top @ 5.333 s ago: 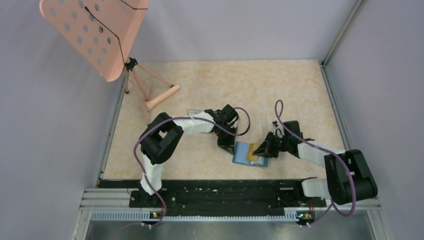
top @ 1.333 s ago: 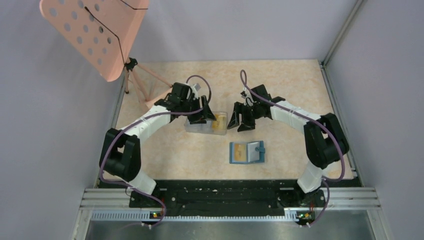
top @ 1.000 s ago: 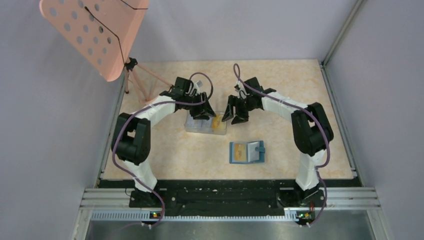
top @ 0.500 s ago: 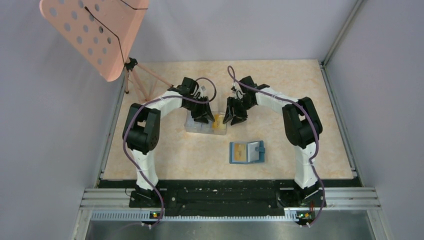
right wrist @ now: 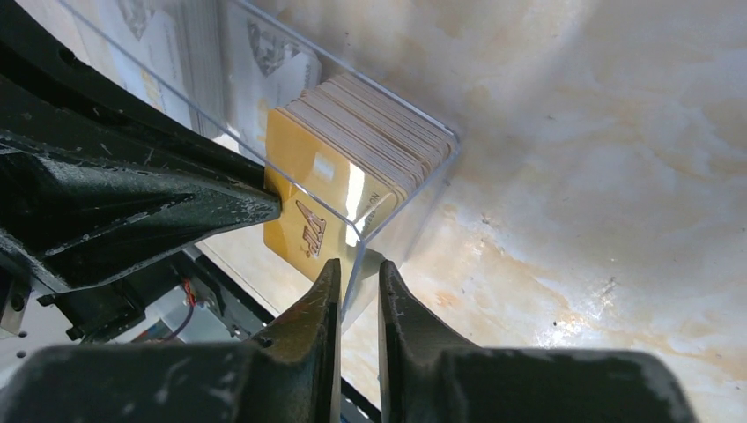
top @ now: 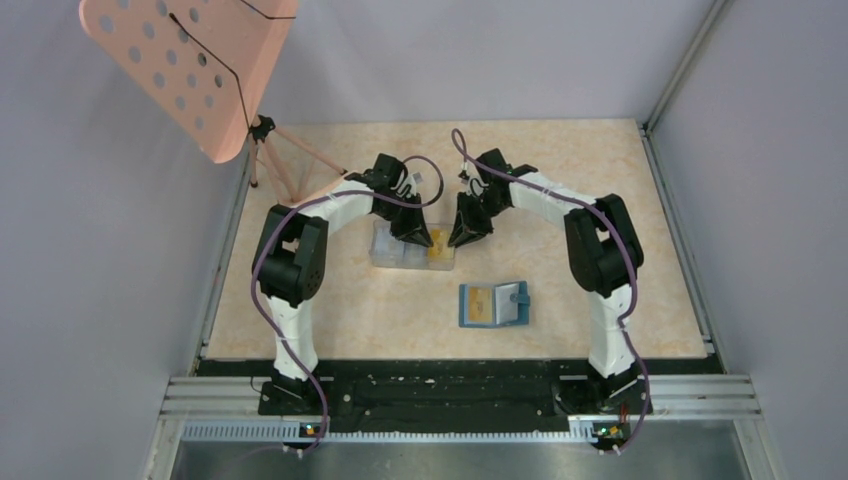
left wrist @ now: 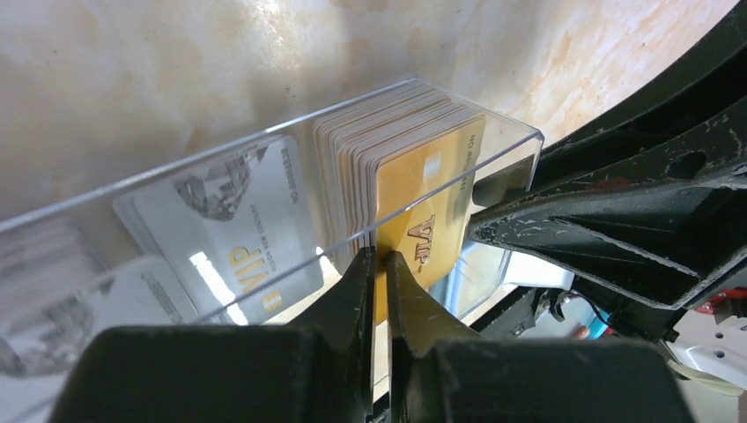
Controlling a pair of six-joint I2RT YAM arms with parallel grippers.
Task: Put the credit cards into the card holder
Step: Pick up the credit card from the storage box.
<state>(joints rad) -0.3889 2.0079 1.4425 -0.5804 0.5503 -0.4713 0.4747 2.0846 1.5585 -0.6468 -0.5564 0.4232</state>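
A clear plastic box (top: 392,251) holds upright stacks of credit cards (left wrist: 370,163), with an orange-yellow card (left wrist: 427,207) at the front of one stack. My left gripper (left wrist: 379,262) is shut on that orange-yellow card's edge, reaching into the box (top: 417,238). My right gripper (right wrist: 358,269) straddles the box's end wall (right wrist: 388,225) and is shut on it, just right of the box (top: 463,236). The card holder (top: 512,305) lies open on the table nearer the arms, apart from both grippers. An orange-yellow card (top: 480,303) sits in its left pocket.
A pink perforated music stand (top: 190,70) leans over the back left corner, and its tripod legs (top: 318,190) stand on the table close to the left arm. Grey walls enclose the table on three sides. White VIP cards (left wrist: 229,233) fill the box's other two compartments.
Both grippers moved inward to the clear box and closed, the left on the orange-yellow card and the right on the box's wall. The card holder stayed where it was.
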